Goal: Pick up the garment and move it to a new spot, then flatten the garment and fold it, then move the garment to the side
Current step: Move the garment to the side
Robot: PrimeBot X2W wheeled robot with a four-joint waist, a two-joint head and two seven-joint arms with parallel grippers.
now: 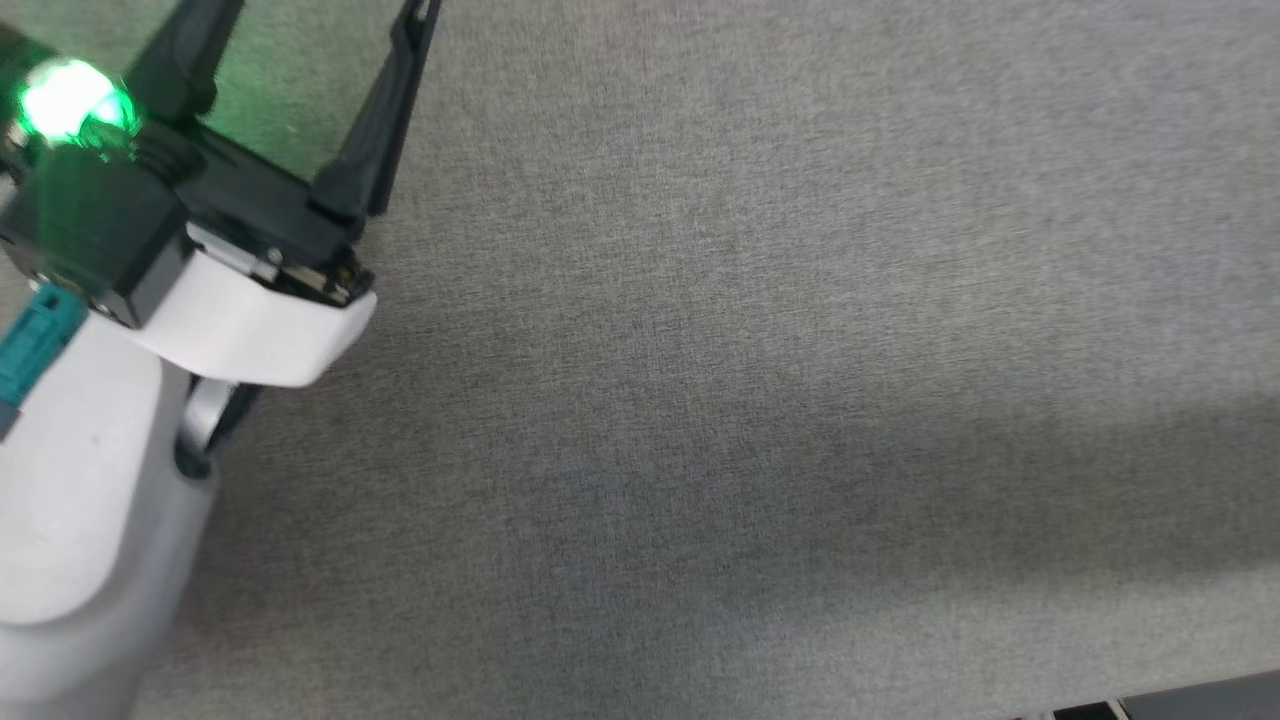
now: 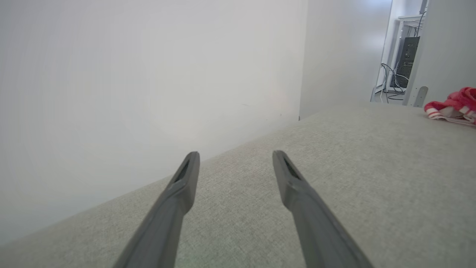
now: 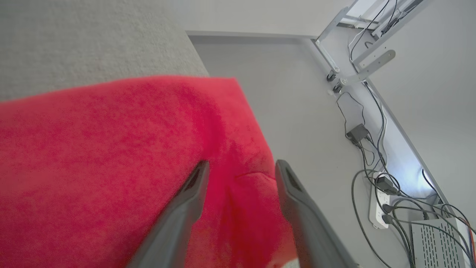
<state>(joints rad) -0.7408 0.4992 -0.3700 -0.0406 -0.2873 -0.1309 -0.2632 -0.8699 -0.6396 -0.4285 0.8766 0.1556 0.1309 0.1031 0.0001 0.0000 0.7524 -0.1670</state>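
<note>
In the right wrist view the bright red garment (image 3: 93, 167) lies close under the camera at the edge of the grey fabric table (image 3: 74, 41). My right gripper (image 3: 241, 163) is open, its two fingers spread over a fold of the red cloth; whether they touch it is unclear. The left wrist view has the garment (image 2: 452, 106) as a small crumpled heap, red with white striped trim, far off at the right. My left gripper (image 2: 235, 154) is open and holds nothing, low over bare table. In the head view the left gripper (image 1: 300, 40) stands at the upper left, fingertips cut off.
A white wall (image 2: 130, 93) borders the table beside the left gripper. Past the table's edge by the garment the floor holds a power strip with cables (image 3: 379, 208) and a metal frame leg (image 3: 357, 67). The table's near edge (image 1: 1100, 700) shows at the lower right.
</note>
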